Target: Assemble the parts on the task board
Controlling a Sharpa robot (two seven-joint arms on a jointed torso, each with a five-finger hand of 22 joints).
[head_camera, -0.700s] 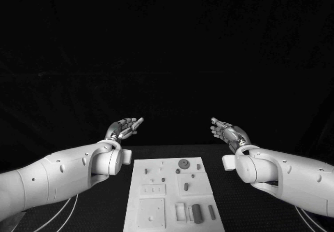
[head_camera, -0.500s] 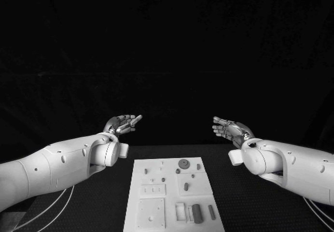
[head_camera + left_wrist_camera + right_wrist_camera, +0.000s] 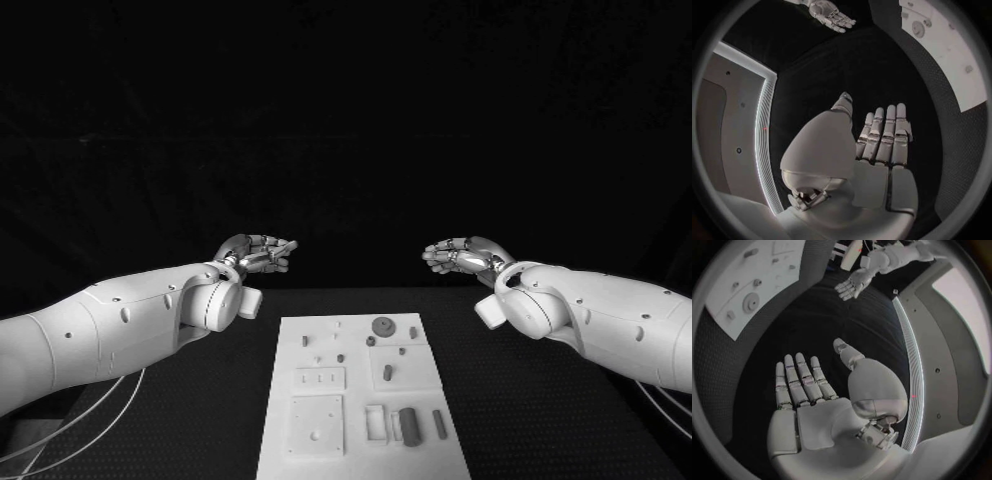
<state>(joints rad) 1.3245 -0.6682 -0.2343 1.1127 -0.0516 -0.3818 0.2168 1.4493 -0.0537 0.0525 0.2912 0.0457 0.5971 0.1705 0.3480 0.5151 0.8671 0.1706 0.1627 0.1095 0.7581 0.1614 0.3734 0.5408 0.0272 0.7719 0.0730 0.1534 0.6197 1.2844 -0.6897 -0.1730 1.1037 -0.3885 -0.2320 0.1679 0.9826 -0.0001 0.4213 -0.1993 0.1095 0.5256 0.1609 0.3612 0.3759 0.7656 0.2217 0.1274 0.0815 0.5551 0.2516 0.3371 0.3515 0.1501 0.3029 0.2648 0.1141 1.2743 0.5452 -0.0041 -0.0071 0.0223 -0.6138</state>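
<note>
Head view, risk: we judge the main hazard to be the reach. Both hands hang beyond the far end of the task board, well apart from it, so a fast descent could nudge the loose parts out of their places.
Head view, hands: our left hand and right hand hold nothing.
Head view, board: a white plate lying lengthwise on the black table, between our two arms. A round part sits near its far end and a dark bar-shaped part near its near end.
Left wrist view: the left hand is flat, fingers straight, gripping nothing; the board's far end lies well aside.
Right wrist view: the right hand is likewise spread and empty; the board is well apart from its fingertips, so we would misjudge contact easily.
</note>
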